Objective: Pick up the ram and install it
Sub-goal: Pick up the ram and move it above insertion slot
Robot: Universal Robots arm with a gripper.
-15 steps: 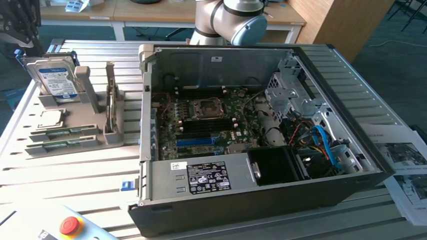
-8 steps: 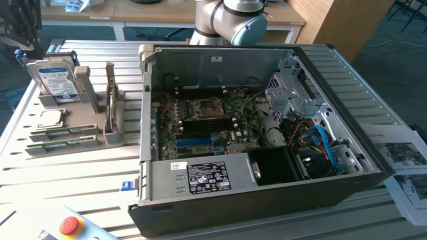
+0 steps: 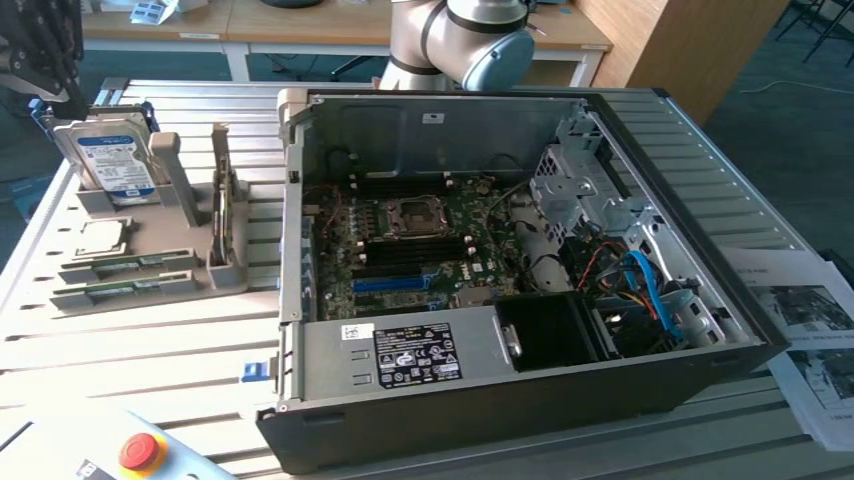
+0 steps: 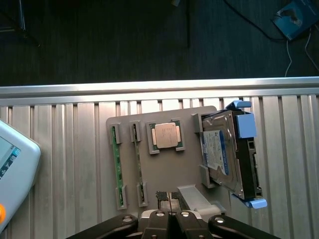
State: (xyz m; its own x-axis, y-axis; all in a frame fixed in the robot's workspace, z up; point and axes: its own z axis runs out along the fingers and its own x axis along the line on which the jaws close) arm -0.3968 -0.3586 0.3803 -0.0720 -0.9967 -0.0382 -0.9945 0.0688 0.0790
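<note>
Nothing of the task shows as done yet: the ram (image 3: 220, 200) stands on edge in its slot of the grey holder tray (image 4: 167, 172) on the bench (image 3: 160, 370). It is apart from the open computer case (image 3: 561, 395), where the memory slots on the motherboard (image 3: 454, 215) look bare. The hand (image 4: 171, 215) hangs above the tray, clenched on nothing and off to one side of that upright stick, while two more green sticks (image 4: 118, 164) lie flat beside the CPU chip (image 4: 166, 135) and hard drive (image 4: 222, 149).
</note>
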